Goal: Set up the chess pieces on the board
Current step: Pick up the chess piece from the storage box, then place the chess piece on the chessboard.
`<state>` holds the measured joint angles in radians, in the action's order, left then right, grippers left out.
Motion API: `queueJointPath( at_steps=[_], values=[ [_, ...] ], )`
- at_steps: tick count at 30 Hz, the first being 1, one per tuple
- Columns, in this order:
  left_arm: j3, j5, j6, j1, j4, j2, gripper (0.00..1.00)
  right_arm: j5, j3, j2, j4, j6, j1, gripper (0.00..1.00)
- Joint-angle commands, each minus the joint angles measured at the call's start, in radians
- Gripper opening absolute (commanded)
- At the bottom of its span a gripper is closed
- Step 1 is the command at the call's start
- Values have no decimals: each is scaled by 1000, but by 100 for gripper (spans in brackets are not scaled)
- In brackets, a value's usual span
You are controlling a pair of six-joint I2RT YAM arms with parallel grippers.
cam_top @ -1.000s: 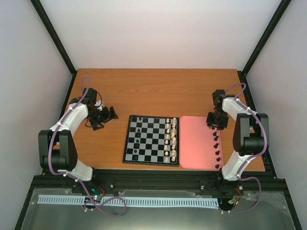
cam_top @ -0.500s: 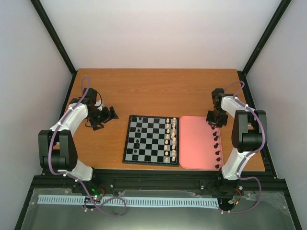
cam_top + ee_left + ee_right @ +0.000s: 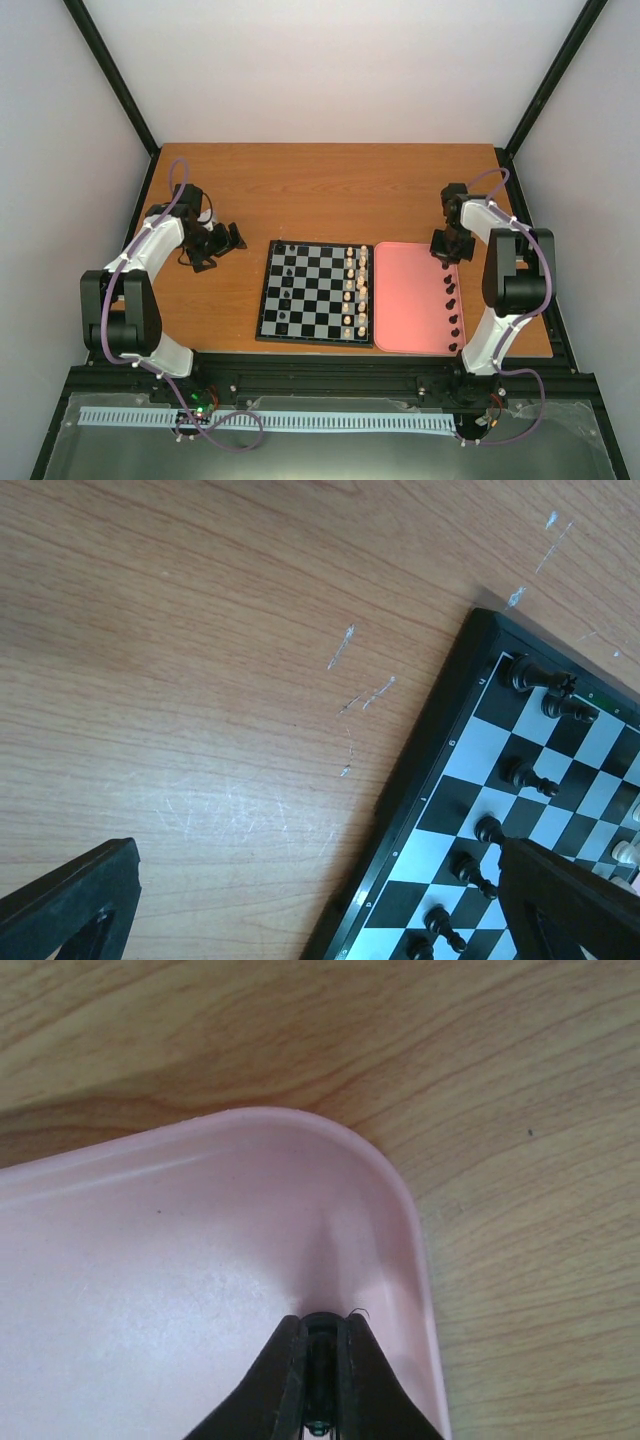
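Overhead view of a wooden table (image 3: 330,185) with 2 robot arms bolted at its near edge. A small black and grey checked board (image 3: 318,292) lies in the middle, with a pink tray (image 3: 410,295) just beside its right side. Black chess pieces (image 3: 287,285) stand along the left side of the board and cream-white pieces (image 3: 353,290) along its right side. More black pieces form a row down the right edge of the tray.

The right arm is folded with its elbow raised near the right edge of the table. Its forearm reaches away from the base and its wrist points down over the far right corner of the tray. The right gripper (image 3: 443,255) is there, and its wrist camera shows the 2 fingers pinched onto a small black piece (image 3: 320,1345) just inside the rounded tray corner.

The left arm bows out to the left, its wrist low over bare wood near the far left corner of the board. The left gripper (image 3: 218,245) has its jaws spread wide and holds nothing. Its wrist camera sees the board corner, with black pieces on it, at the right, by the right finger
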<state>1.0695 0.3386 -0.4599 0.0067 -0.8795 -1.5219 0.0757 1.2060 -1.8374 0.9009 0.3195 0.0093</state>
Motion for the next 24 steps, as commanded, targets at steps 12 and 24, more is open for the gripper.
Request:
queueJointPath(
  at_steps=[12, 24],
  values=[
    [11, -18, 4, 7, 1, 11, 100, 2, 423, 63, 197, 132, 471, 3],
    [22, -56, -7, 8, -22, 34, 100, -48, 987, -370, 254, 94, 846, 3]
  ],
)
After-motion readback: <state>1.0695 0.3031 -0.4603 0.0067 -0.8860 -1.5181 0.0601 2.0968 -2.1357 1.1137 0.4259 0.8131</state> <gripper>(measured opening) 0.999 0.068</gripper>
